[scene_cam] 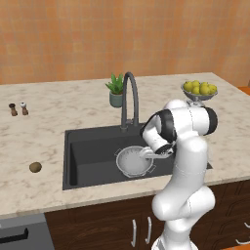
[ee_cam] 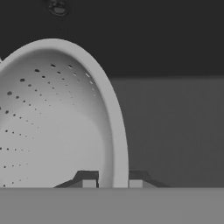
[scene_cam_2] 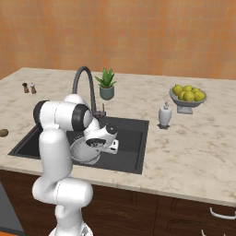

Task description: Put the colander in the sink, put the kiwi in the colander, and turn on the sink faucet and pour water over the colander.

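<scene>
The silver perforated colander (scene_cam: 131, 162) is held up in my gripper over the black sink (scene_cam: 88, 146), right of the basin's middle. My gripper (scene_cam: 147, 153) is at its right rim. In the hand view the rim of the colander (ee_cam: 52, 122) runs between the two fingertips (ee_cam: 89, 183), which press it from both sides, so my gripper (ee_cam: 112, 183) is shut on it. The brown kiwi (scene_cam: 35, 167) lies on the counter left of the sink, also at the left edge as the kiwi (scene_cam_2: 3, 133). The dark gooseneck faucet (scene_cam: 131, 93) arches over the basin's back edge.
Behind the faucet stands a potted plant (scene_cam: 116, 90). A footed bowl of yellow-green fruit (scene_cam: 199, 90) is at the back right, a soap dispenser (scene_cam_2: 165, 115) stands right of the sink, and two small shakers (scene_cam: 18, 109) are at the far left.
</scene>
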